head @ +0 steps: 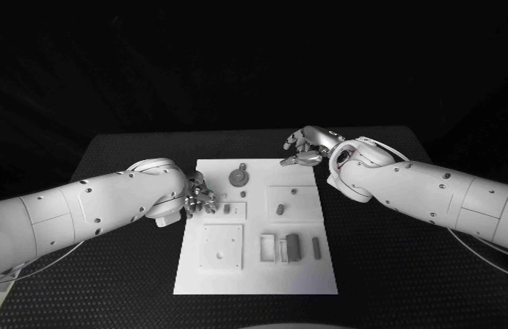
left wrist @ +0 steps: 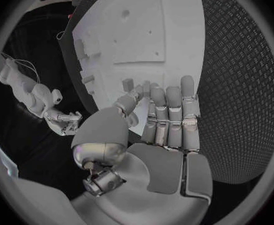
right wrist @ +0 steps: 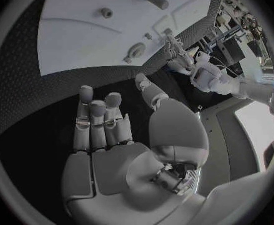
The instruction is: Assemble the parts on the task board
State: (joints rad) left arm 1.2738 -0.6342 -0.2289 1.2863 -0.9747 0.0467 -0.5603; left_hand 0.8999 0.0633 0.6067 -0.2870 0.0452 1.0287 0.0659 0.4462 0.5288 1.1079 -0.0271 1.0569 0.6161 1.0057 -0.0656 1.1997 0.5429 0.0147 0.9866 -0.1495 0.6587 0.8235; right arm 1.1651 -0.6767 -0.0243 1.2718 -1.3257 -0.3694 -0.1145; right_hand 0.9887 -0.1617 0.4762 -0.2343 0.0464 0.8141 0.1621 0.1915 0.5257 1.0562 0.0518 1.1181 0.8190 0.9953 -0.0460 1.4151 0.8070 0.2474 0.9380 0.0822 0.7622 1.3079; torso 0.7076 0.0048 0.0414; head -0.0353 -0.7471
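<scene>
Left hand holding a small part at the board; right hand empty.

The black textured surface (head: 392, 270) carries the white rectangular task board (head: 258, 279), with the small grey parts (head: 292, 247) lying in its recesses. The left hand (head: 199, 199) hovers at the board's left edge, thumb and finger closed on a small part; the right hand (head: 307, 147) hangs off the far right corner, fingers (right wrist: 93, 120) loosely spread, empty. Judgement: the left hand should settle its small part squarely before opening.

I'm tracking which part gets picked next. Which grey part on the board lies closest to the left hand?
The small part in the square recess by the task board's left edge. It sits right beside the left hand's fingertips; the round part and the rest lie farther off.
</scene>
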